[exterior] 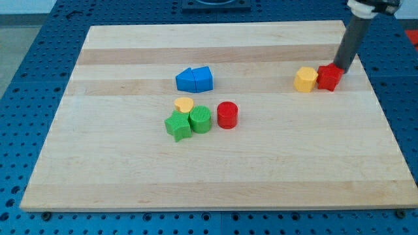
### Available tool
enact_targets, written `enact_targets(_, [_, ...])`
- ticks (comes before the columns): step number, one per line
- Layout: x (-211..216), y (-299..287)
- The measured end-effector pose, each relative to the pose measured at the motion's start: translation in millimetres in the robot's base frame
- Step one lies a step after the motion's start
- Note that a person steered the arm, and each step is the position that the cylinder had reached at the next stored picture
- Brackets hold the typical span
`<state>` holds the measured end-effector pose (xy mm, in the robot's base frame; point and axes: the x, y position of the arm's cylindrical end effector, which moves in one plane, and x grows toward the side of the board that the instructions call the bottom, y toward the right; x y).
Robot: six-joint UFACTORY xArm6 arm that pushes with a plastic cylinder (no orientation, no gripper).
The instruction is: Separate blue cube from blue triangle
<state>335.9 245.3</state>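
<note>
The wooden table (215, 176) carried eight small blocks in three groups. The blue cube (203, 78) and the blue triangle (187, 80) sat pressed together above the centre of the board, slightly toward the view's left, the triangle on the view's left of the pair and the cube on its right, with no gap visible between them. Below them lay a tight cluster: a yellow heart (184, 104) at the top, a green star (177, 126) under it at the view's left, and a green cylinder (200, 119) touching both. A red cylinder (227, 115) stood just beside the green cylinder on the view's right, a narrow gap between them. Toward the view's upper right, a yellow hexagon block (305, 79) and a red star (328, 78) sat side by side, touching or nearly so. The tool was a plain dark rod with nothing to open or close and it held nothing. It came down from the view's top right corner at a slant. My tip (341, 70) rested against the upper right side of the red star, well apart from the blue pair, which lay far toward the view's left of it. Exact contact between tip and red star could not be confirmed.
</note>
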Motion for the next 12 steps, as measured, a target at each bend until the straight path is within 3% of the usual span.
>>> enact_targets(3, [-41,-26])
enact_targets(8, [-41,-312])
enact_targets(12, [10,-341])
